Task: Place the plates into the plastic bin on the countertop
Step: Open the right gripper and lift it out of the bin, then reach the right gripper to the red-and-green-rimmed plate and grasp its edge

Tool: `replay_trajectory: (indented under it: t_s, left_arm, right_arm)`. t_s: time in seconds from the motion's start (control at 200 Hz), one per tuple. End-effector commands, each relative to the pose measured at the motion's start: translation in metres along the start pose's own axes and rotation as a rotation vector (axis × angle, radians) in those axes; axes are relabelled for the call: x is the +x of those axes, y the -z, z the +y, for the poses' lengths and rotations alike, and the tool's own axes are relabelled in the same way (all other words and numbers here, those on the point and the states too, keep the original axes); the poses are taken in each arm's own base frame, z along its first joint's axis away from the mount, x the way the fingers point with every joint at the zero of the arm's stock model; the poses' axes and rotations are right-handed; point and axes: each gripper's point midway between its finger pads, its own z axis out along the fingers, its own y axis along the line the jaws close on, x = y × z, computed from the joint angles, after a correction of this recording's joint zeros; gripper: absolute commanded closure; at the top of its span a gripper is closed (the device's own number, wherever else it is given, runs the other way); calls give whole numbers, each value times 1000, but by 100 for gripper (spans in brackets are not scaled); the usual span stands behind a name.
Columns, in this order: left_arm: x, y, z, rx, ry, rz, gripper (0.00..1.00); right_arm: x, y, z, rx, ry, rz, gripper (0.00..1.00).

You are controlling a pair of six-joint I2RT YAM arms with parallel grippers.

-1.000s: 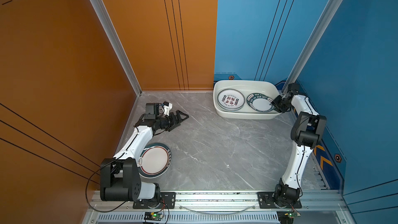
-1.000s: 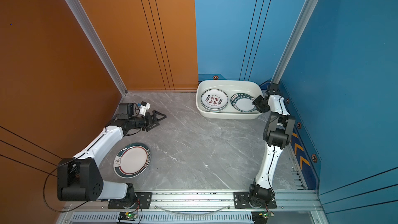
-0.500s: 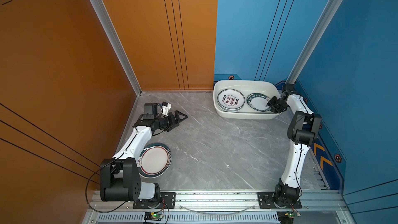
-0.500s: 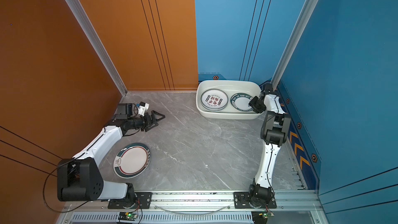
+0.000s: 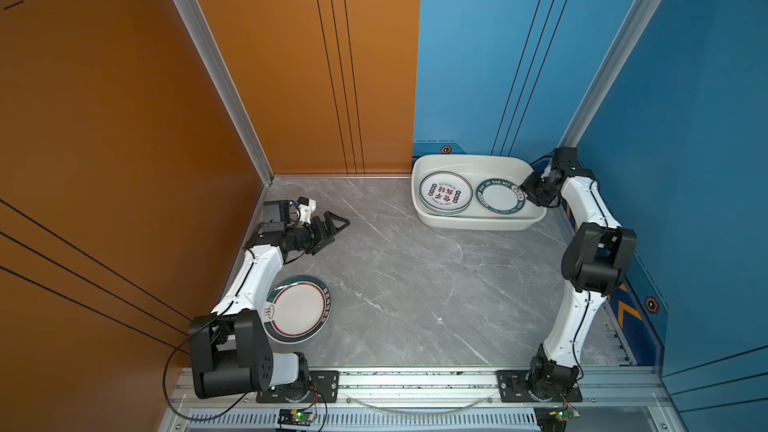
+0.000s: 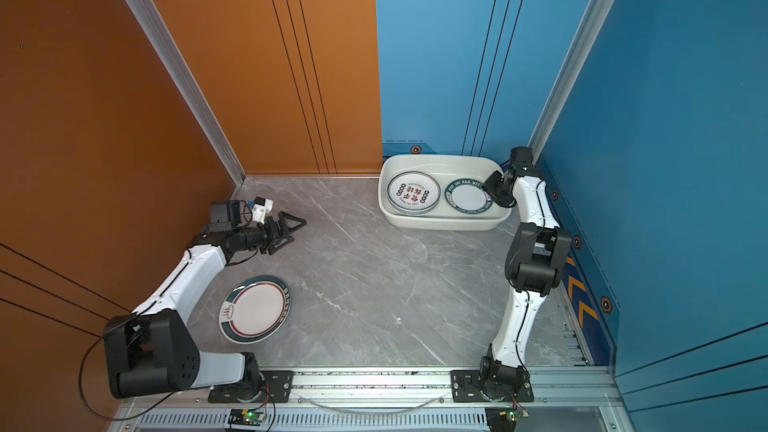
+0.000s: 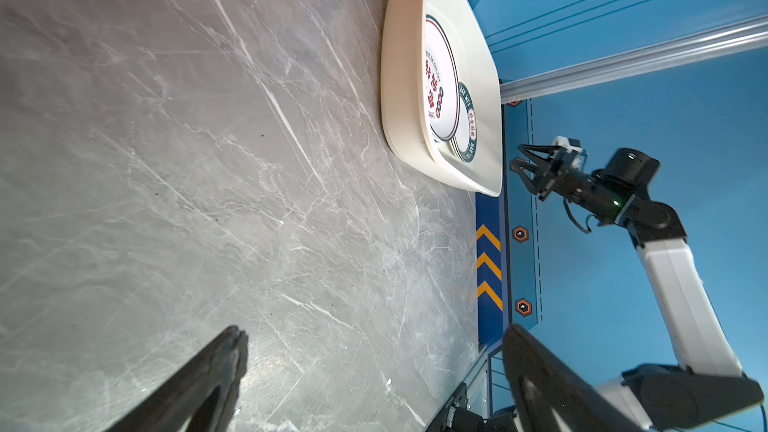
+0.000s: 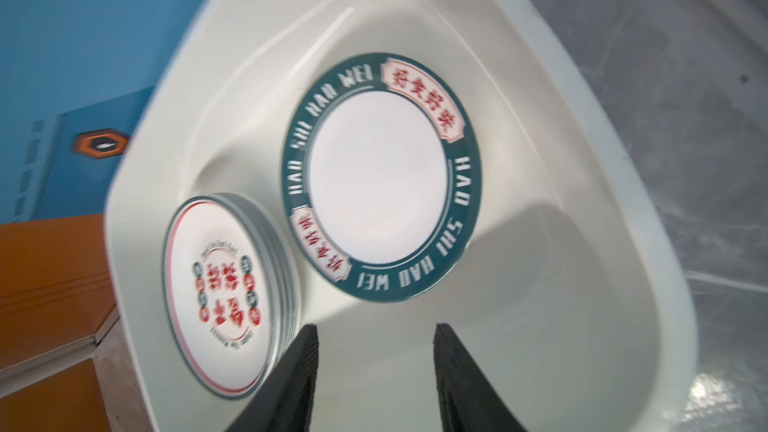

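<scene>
**A:** Where were the plates at that moment?

**B:** Most sat in the plastic bin, which stood at the far right corner of the surface, against the blue wall. A stack with red characters filled its left half. A green-rimmed plate lettered HAO SHI HAO WEI lay flat in its right half, just beside the stack.

**A:** All of them?

**B:** No. One large plate, green-rimmed with a red ring, lay flat on the surface near the base of the left arm, well apart from the bin.

**A:** And the right claw?

**B:** The right claw hung over the bin's right end, by the edge of the green-rimmed plate. The left wrist view showed it raised clear above the rim. In the right wrist view its fingers stood partly apart with only the bin's white floor showing between them. It gripped nothing.

**A:** And the left?

**B:** The left claw was spread wide and empty. It was held low over bare surface near the orange wall, pointing toward the bin. It was well apart from both the bin and the large plate.
</scene>
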Motion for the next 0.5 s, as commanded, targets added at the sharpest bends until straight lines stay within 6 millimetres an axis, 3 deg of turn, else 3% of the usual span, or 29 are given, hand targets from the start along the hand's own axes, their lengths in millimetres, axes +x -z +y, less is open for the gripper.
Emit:
replay_trajectory:
  t_s: [0.0,0.125,0.24,0.41,0.496]
  left_arm:
    - [-7,15,2,0,5,-25,2]
    - [-20,31,17,-29,42,-78,2]
    - [-29,46,31,-59,79,-125,2]
    - [-34,68,47,-92,115,-175,2]
    - [-34,76,56,-112,135,-197,2]
  right_arm:
    - [16,37,61,-154,129,-9,51]
    - [76,50,128,-334,252,120,49]
    - [149,54,177,-439,365,255,49]
    - [258,59,222,-510,508,407,48]
    - [317,53,228,-524,543,490,48]
